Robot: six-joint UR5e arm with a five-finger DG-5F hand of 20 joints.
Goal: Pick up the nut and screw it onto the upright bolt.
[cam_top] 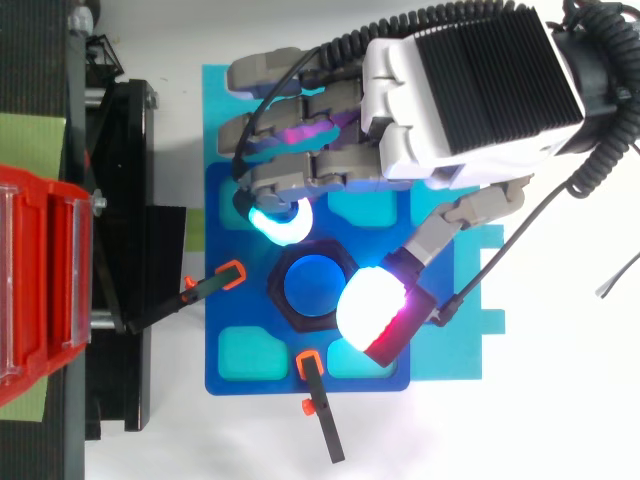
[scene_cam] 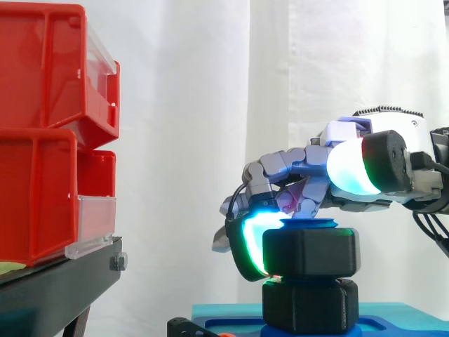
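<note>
My hand (cam_top: pixel 470 90) arches over the nut (scene_cam: pixel 311 253), fingers curled down round it. The arm reaches in from the right in the side view. One cyan-lit finger pad (scene_cam: pixel 252 239) presses against the nut's far face, seen at its upper-left corner from above (cam_top: pixel 280 222). My thumb pad (cam_top: pixel 372 310), glowing white and red, overlaps the opposite corner in the top view. From the side the thumb pad (scene_cam: pixel 349 168) stands higher than the nut, and I cannot tell whether it touches.

The black hex nut sits on the upright blue bolt (cam_top: pixel 312 287), whose top (scene_cam: pixel 309 224) shows just above it. Beneath the nut, and touching it, is a second black hex block (scene_cam: pixel 311 303). The block stands on a blue plate (cam_top: pixel 260 382) with teal pockets, and the plate lies on a teal sheet (cam_top: pixel 212 120) on the white worktop (cam_top: pixel 500 430).

Two black clamps crowd the bolt. One (cam_top: pixel 210 288) slants in from the stand side, its orange tip just beside the nut. The other (cam_top: pixel 322 415) lies across the plate's near edge, its orange tip close under the nut. My other fingers spread over the pockets beyond the bolt.

Stacked red bins (scene_cam: pixel 42 140) on a black stand (scene_cam: pixel 56 288) sit well apart from the hand, across a gap of white curtain (scene_cam: pixel 196 140).
</note>
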